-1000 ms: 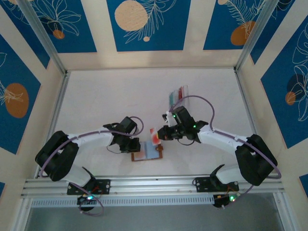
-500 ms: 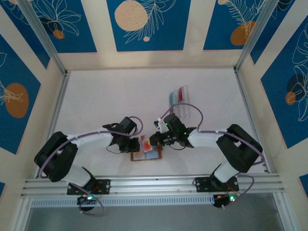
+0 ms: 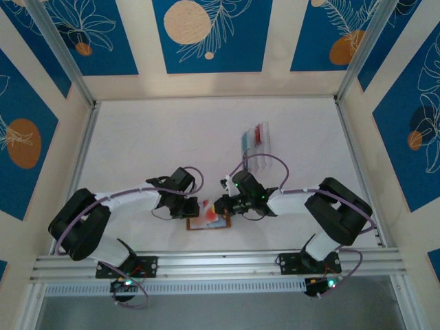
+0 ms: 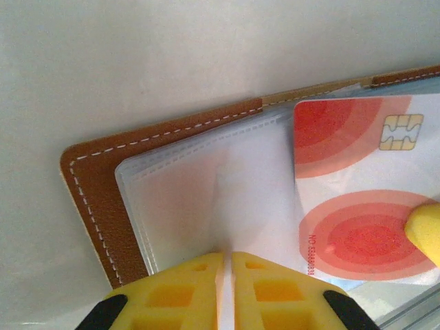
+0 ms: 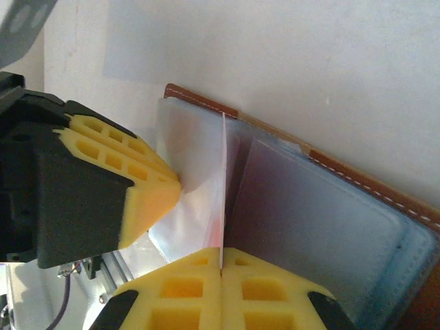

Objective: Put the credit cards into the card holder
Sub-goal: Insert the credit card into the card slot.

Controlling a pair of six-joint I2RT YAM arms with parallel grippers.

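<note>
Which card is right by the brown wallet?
The white card with red circles and a gold chip, pinched by the right arm's fingers over the open card holder. The other cards sit apart in the clear tray.

Both arms reach inward from their bases with elbows bowed outward, and the wrists face each other low over the counter [image 3: 151,137]. The left end effector [image 3: 195,207] points right. Its yellow fingers [image 4: 179,282] are pressed almost together on what looks like a clear sleeve of the card holder [image 4: 172,199]. The right end effector [image 3: 221,204] points left, its fingers [image 5: 275,289] pinched flat on the edge of a red card [image 5: 223,185]. The two tips sit just beside each other.
</note>
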